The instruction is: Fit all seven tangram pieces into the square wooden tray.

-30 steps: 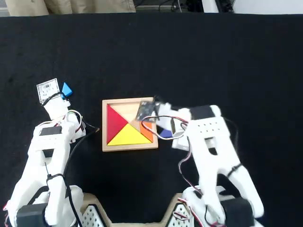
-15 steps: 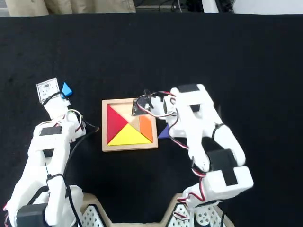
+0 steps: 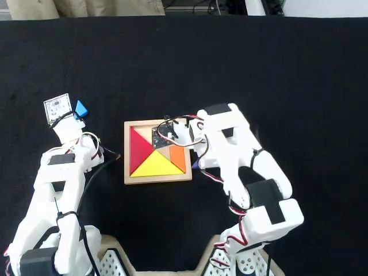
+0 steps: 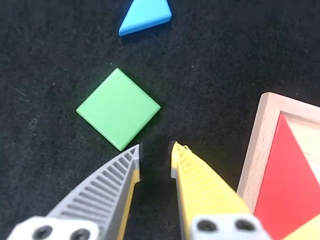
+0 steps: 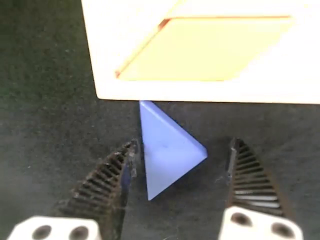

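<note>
The square wooden tray (image 3: 129, 172) holds a red triangle (image 3: 138, 150), a yellow triangle (image 3: 156, 167) and an orange piece (image 3: 179, 156). My right arm (image 3: 224, 138) reaches over the tray's right side. In the right wrist view a purple triangle (image 5: 167, 150) lies on the black table against the tray's outer wall (image 5: 200, 92), between the spread fingers of my right gripper (image 5: 183, 146), which is open. My left gripper (image 4: 156, 147) hovers just short of a green square (image 4: 118, 108), narrowly open and holding nothing. A blue triangle (image 4: 145, 15) lies beyond the square.
The blue triangle (image 3: 81, 108) sits beside my left arm's wrist (image 3: 58, 109), left of the tray. The tray's corner (image 4: 257, 145) is close beside my left gripper. Black cloth covers the table, with open room at the back and right.
My right arm has swung left and forward, so its wrist now hangs over the tray and covers most of the purple triangle. The left arm has not moved.
</note>
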